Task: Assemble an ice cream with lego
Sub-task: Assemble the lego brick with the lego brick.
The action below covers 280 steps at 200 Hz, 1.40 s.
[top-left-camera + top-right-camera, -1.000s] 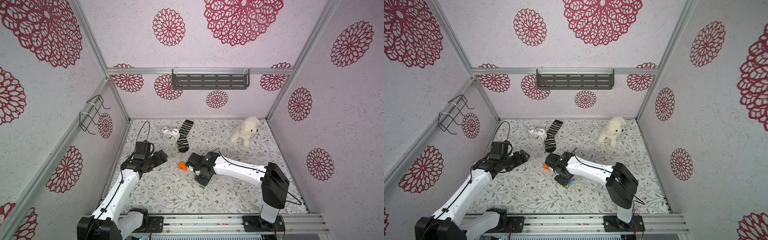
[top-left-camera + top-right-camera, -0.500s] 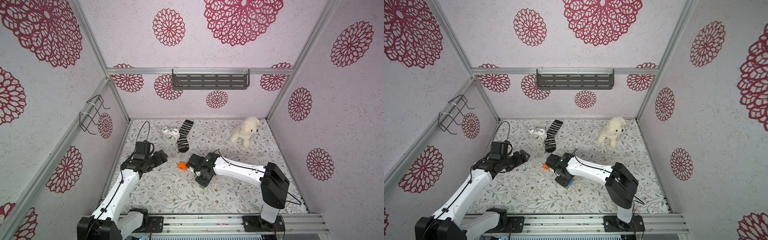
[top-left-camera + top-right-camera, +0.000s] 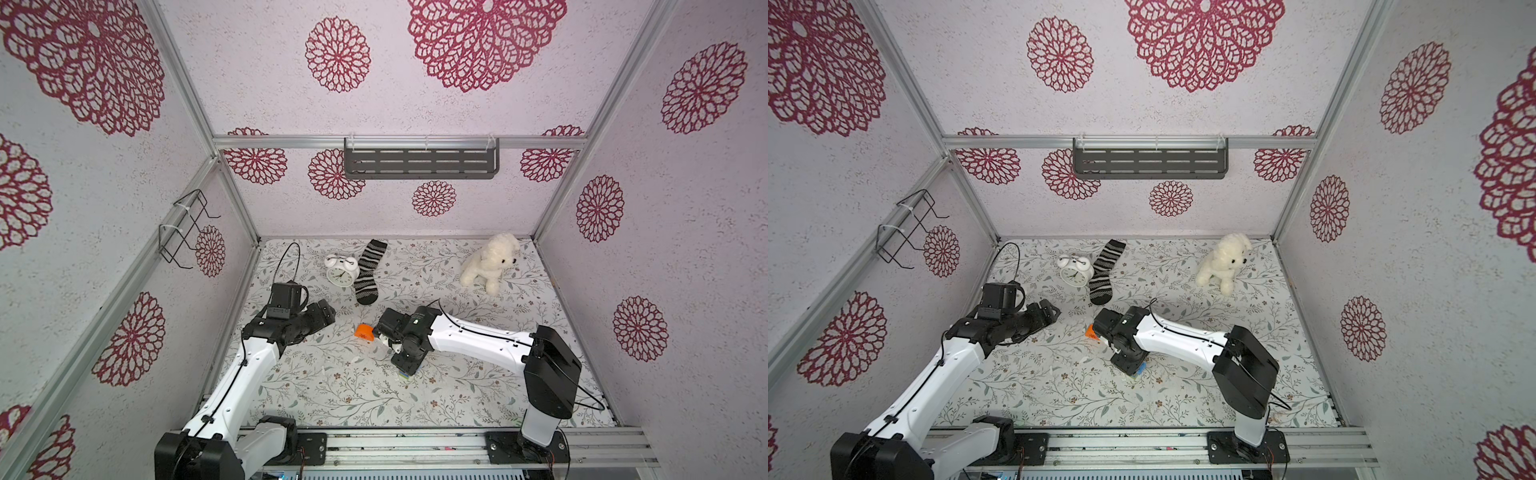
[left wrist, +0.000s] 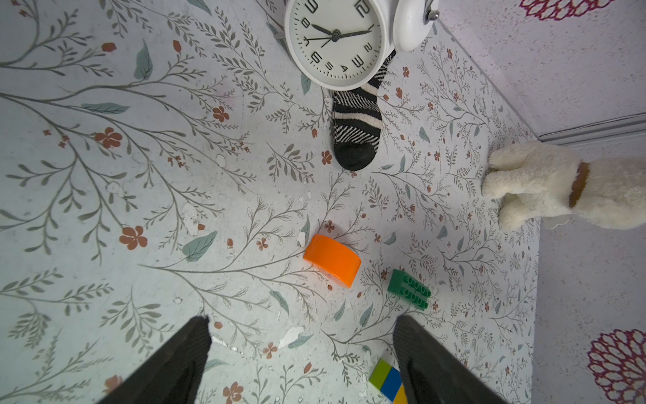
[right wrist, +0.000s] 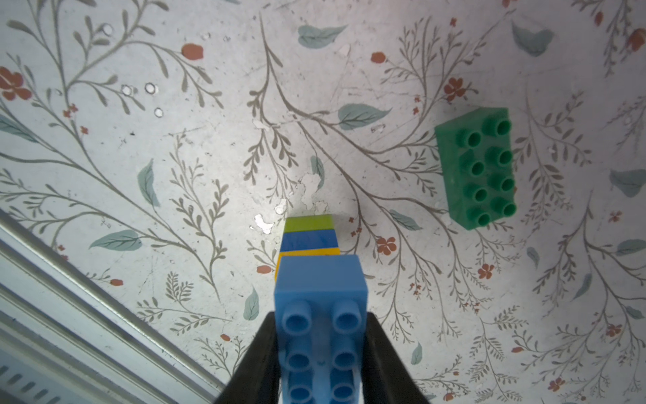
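Right jaws clamp the light-blue brick (image 5: 320, 314) joined to the stem (image 5: 309, 238) (yellow, blue, lime), lime end toward the table (image 5: 174, 140). Green brick (image 5: 477, 168) and orange dome (image 4: 332, 260) lie nearby. Left jaws gape wide, empty.

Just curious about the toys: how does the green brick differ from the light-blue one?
The green brick lies loose on the table, untouched; the light-blue brick is clamped in the right gripper. The green lies alone; the light-blue sits against a yellow, blue and lime stack. Both are long, with two rows of studs.
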Tool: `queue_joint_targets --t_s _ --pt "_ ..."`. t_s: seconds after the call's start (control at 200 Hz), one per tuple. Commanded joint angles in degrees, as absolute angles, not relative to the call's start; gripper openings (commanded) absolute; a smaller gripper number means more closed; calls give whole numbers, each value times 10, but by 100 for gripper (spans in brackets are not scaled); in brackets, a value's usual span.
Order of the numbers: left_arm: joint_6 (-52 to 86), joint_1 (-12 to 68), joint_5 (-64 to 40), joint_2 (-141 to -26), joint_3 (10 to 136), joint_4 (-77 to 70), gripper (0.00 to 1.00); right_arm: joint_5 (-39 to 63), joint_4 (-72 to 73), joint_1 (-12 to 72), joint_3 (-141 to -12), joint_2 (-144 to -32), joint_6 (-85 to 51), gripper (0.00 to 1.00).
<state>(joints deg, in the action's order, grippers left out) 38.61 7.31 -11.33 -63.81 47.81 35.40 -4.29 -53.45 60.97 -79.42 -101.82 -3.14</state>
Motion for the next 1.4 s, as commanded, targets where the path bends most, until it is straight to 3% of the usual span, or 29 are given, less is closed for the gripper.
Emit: queue_joint_targets --t_s 0.0,1.396 --pt "383 67 -117 -642 474 344 87 -38 -543 613 -785 -997 -42 29" --pt "382 65 -125 -651 474 339 87 -51 -530 613 -792 -1028 -43 30"
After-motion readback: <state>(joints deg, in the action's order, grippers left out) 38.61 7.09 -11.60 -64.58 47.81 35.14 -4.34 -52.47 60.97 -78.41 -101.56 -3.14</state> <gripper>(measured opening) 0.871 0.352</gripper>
